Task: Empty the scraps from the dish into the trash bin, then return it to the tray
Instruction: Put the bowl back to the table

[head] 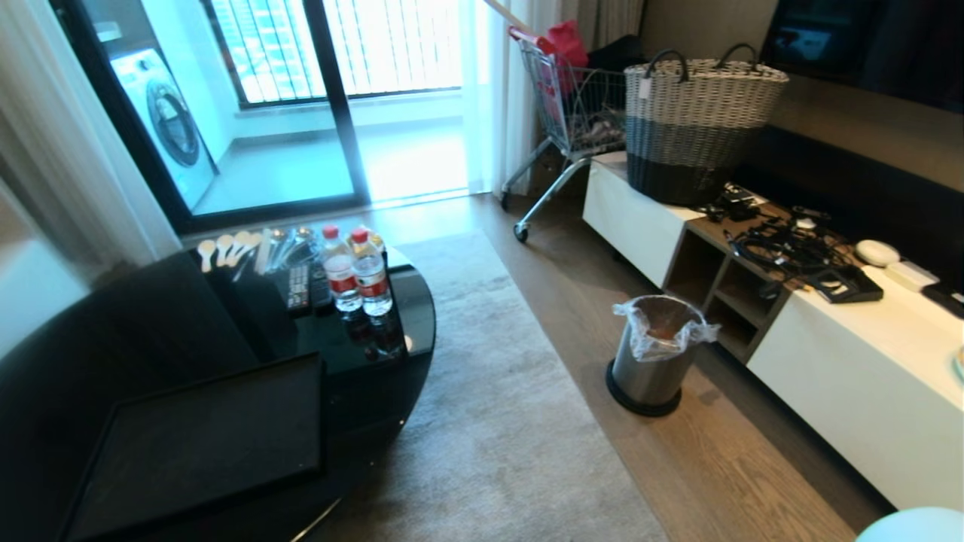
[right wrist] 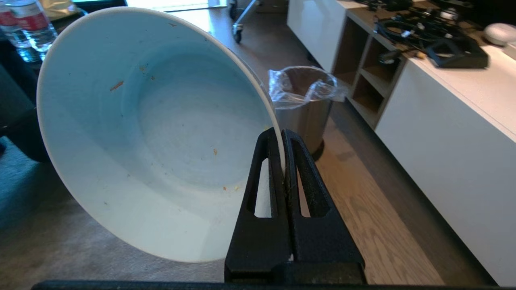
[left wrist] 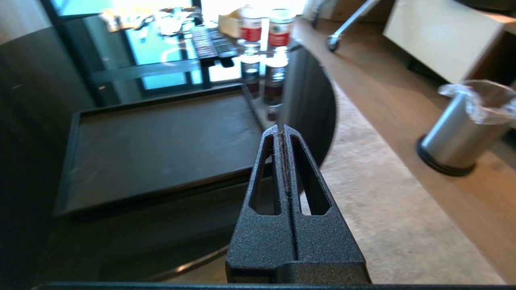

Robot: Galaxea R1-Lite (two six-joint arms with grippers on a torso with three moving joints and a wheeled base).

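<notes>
Right gripper [right wrist: 282, 135] pinches the rim of the deep round white bowl [right wrist: 153, 133], tilted on edge, inside bare except tiny orange specks. Brushed-metal trash bin with clear bag liner [head: 654, 354] stands on the wood floor at 3 o'clock of the flat matte black tray [head: 203, 444]. Left gripper [left wrist: 281, 131] closed, empty, short of the tray.

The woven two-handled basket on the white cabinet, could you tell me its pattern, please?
Banded: whitish top, grey middle, black base; head view shows it best.
</notes>
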